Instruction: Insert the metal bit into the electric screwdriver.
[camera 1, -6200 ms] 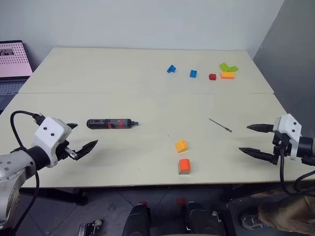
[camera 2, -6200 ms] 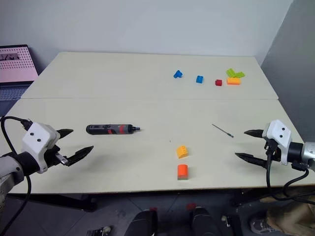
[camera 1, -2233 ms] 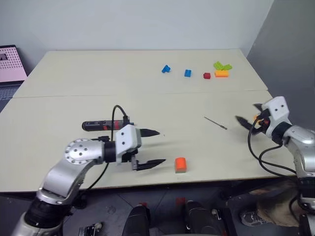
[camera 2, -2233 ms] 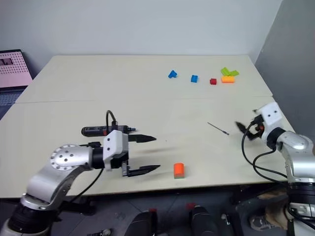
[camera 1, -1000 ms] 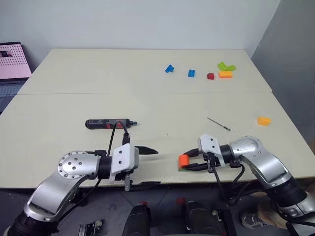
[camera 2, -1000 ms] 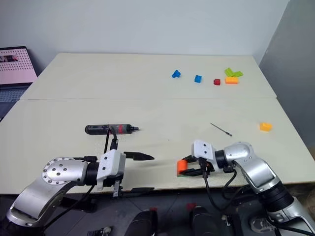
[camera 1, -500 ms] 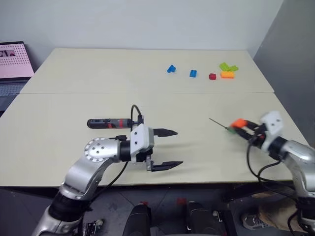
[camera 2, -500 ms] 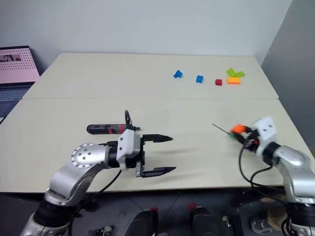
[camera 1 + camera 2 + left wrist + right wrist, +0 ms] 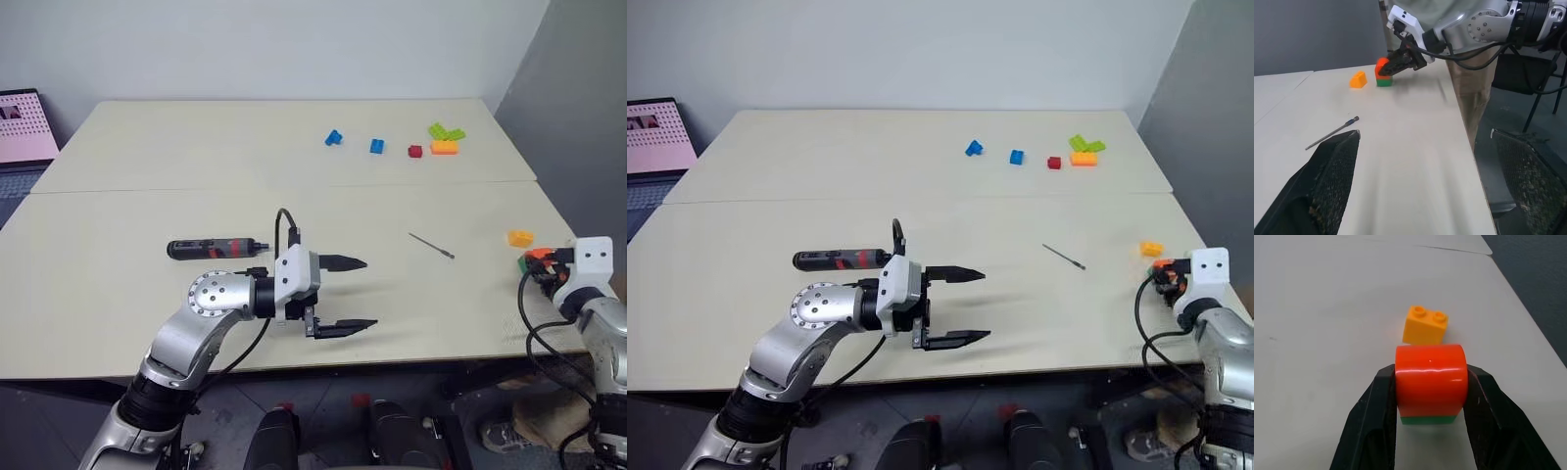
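The electric screwdriver [image 9: 211, 249], black with a red band, lies flat on the table left of centre, its tip pointing right. The metal bit [image 9: 431, 245] lies apart from it on the right half, a thin grey rod also seen as the rod [image 9: 1332, 133] in the left wrist view. My left gripper [image 9: 369, 293] hovers open and empty over the front middle, right of the screwdriver and well left of the bit. My right gripper [image 9: 1431, 377] is at the table's right edge, shut on an orange block with a green base [image 9: 1431, 382].
A yellow brick [image 9: 520, 238] sits just beyond the held block, near the table's right edge. Blue bricks [image 9: 334, 137], a red brick [image 9: 414, 151] and an orange-and-green pile [image 9: 444, 140] lie at the back right. A laptop [image 9: 24, 125] stands at the far left.
My right gripper has carried the orange block from the front middle of the table out to the right edge, beside the yellow brick. My left gripper has shifted right, still open.
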